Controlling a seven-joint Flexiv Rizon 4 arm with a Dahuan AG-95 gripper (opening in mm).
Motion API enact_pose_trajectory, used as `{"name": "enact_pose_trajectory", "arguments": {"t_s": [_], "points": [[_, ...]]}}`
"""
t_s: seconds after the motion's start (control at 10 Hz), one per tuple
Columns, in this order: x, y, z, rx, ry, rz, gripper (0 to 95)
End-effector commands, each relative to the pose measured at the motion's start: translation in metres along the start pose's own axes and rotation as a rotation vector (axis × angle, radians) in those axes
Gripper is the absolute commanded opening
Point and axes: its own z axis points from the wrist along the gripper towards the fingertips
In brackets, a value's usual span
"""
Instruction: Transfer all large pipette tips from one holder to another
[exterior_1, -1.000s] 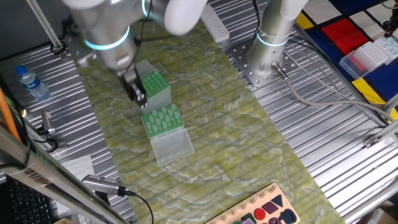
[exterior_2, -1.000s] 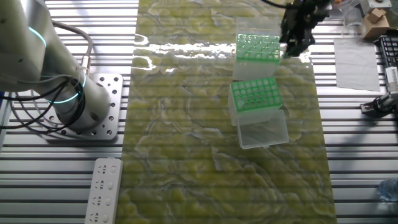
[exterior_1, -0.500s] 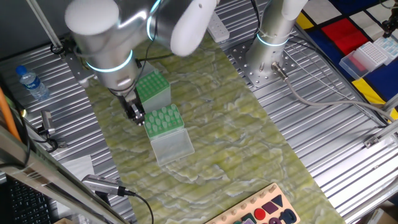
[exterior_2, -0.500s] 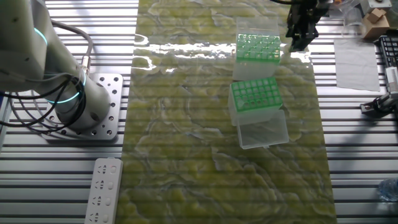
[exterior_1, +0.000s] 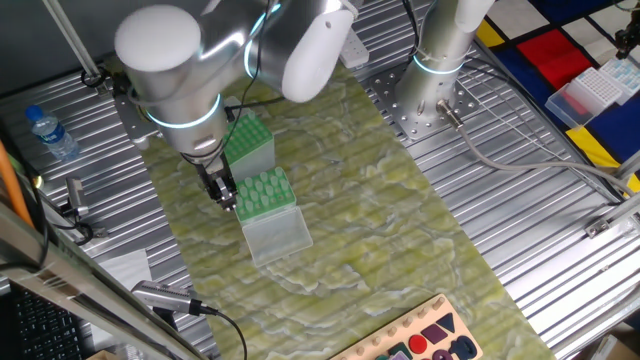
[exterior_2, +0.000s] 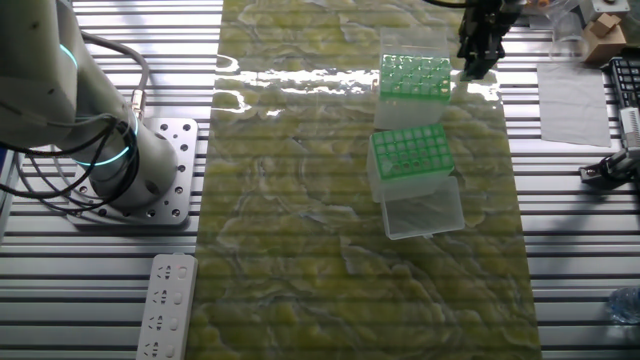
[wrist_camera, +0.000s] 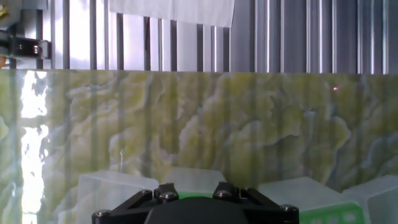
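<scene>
Fixed views showed the black two-finger gripper (exterior_1: 222, 192) at nine o'clock of the pale mint-green tapered plastic pipette tips (exterior_1: 263, 189); hand view hid the fingers, so opening couldn't be told.

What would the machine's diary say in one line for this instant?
phase: approach | gripper: beside the holder with large pipette tips | jaws: unclear | second holder: behind it

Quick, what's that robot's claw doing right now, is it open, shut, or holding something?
End effector: beside the rack of large pipette tips; whether it is open, closed or holding anything cannot be told.
</scene>
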Motion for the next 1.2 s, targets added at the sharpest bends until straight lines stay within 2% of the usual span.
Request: {"name": "enact_pose_trajectory", "arguments": {"t_s": [0.1, 0.4, 0.8, 0.9, 1.2], "points": [[0.002, 0.002, 0.004, 0.002, -0.002, 0.009, 38.0], [0.006, 0.003, 0.012, 0.004, -0.001, 0.013, 38.0], [0.01, 0.006, 0.015, 0.008, 0.008, 0.021, 38.0], [0.011, 0.006, 0.015, 0.01, 0.01, 0.021, 19.0], [0.016, 0.005, 0.014, 0.011, 0.014, 0.014, 19.0]]}}
